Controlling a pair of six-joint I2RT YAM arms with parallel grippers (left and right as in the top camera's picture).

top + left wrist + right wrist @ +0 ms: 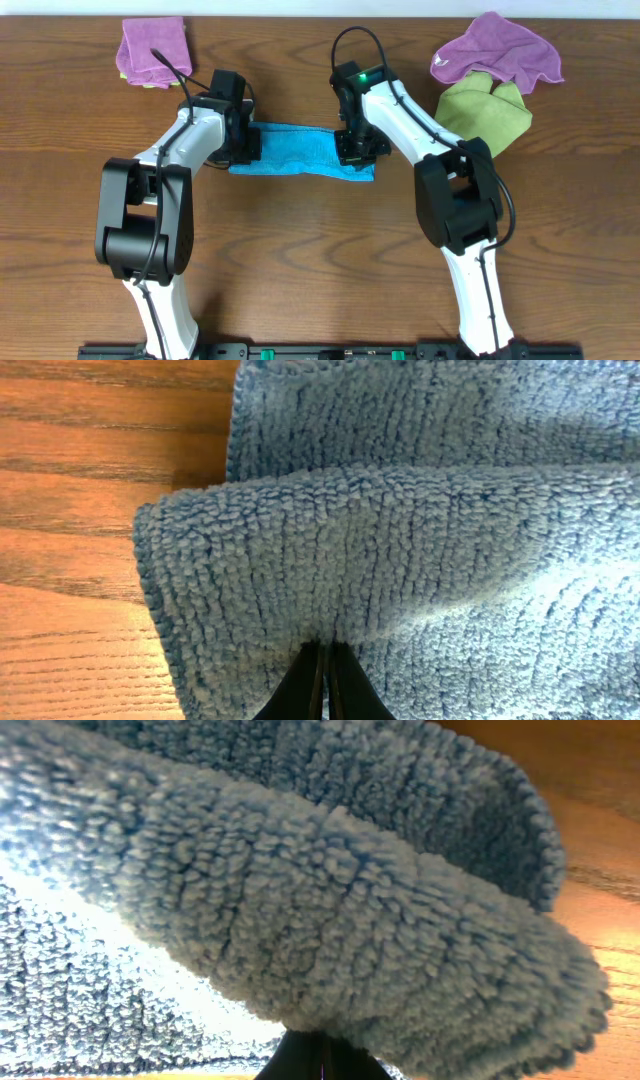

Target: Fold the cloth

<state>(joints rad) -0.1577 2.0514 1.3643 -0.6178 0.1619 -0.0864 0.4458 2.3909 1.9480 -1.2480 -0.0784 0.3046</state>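
Note:
The sky-blue cloth (pixel 300 151) lies on the wooden table as a narrow strip stretched between my two grippers. My left gripper (pixel 243 148) is shut on its left end; in the left wrist view the closed fingers (pixel 326 650) pinch a curled-over layer of the cloth (pixel 420 550). My right gripper (pixel 358 150) is shut on its right end; in the right wrist view the closed fingers (pixel 322 1042) hold a rolled edge of the cloth (pixel 330 920) that fills the frame.
A purple cloth over a yellow-green one (pixel 153 50) lies at the back left. A crumpled purple cloth (pixel 497 50) overlaps a yellow-green cloth (pixel 485 113) at the back right. The table's front half is bare wood (pixel 310 260).

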